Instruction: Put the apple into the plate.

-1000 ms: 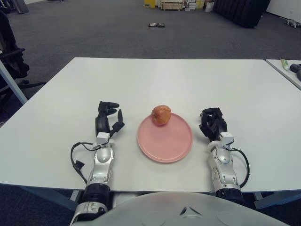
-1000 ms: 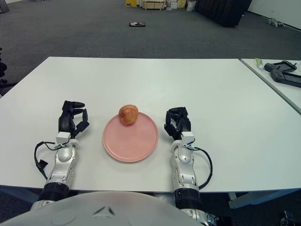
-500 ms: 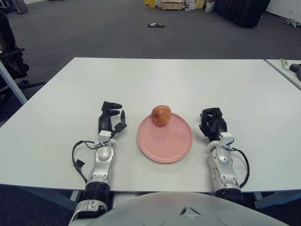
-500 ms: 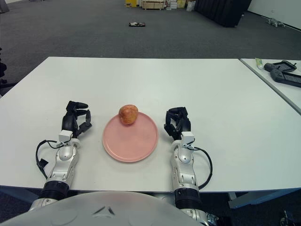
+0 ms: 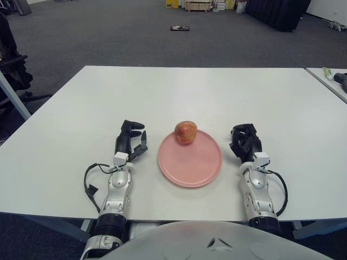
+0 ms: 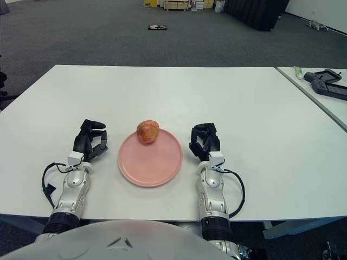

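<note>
Your round reddish-orange apple [image 5: 186, 132] sits on the far rim of the flat pink plate [image 5: 190, 162]. Left hand [image 5: 130, 143], left of the plate, is curled on nothing; right hand [image 5: 244, 142], right of it, likewise clenched, empty. The apple's firm, smooth, rolls easily: grip its sides.
</note>
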